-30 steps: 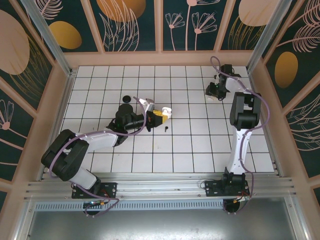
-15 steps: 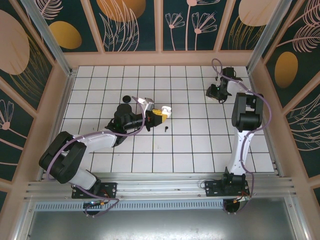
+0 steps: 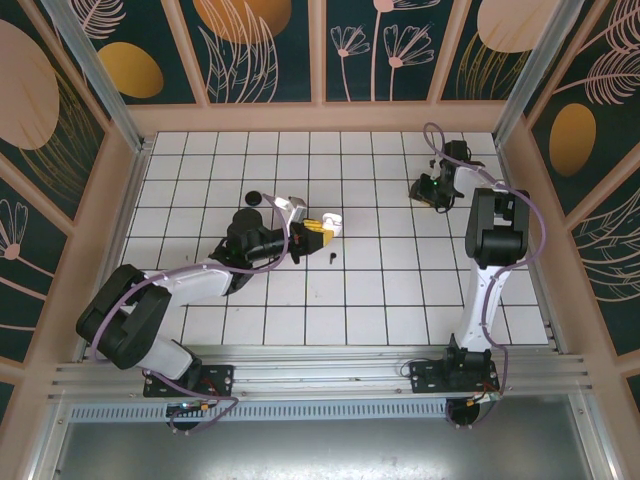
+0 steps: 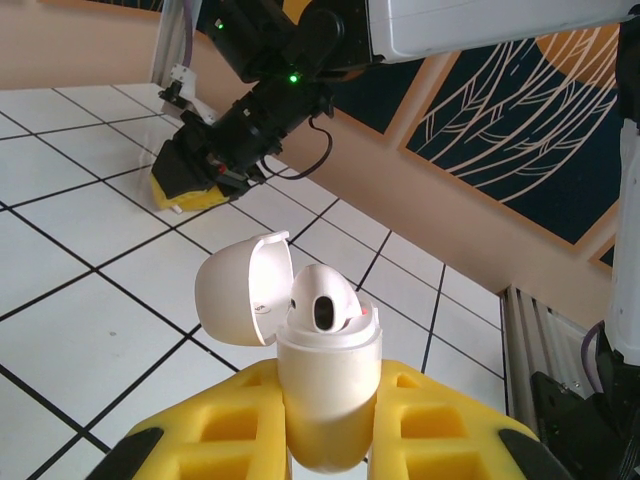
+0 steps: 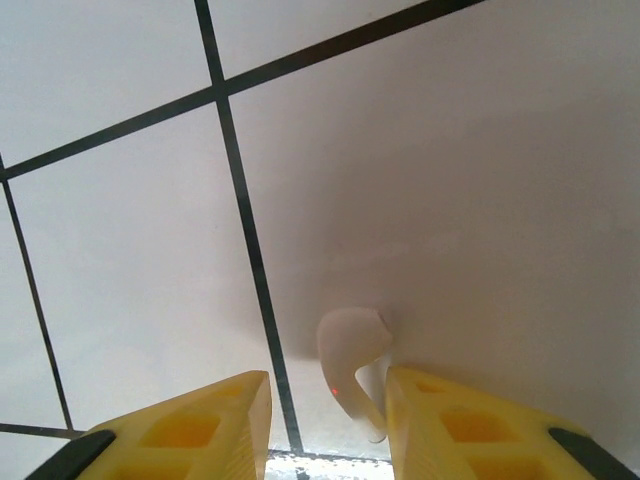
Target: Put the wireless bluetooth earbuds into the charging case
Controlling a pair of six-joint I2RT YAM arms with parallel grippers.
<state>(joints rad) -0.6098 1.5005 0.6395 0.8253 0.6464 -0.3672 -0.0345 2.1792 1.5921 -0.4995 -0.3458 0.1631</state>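
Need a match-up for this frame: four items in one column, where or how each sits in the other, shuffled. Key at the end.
Items
1. case
2. loose white earbud
3. black earbud
4. puck

Places
A. on the table, between the open fingers of the right gripper
B. on the table, just nearer the arm bases than the left gripper
C. clamped in the left gripper, lid open
D. on the table, left of and beyond the left gripper

Pairs: 1-C, 2-A, 3-B, 4-D
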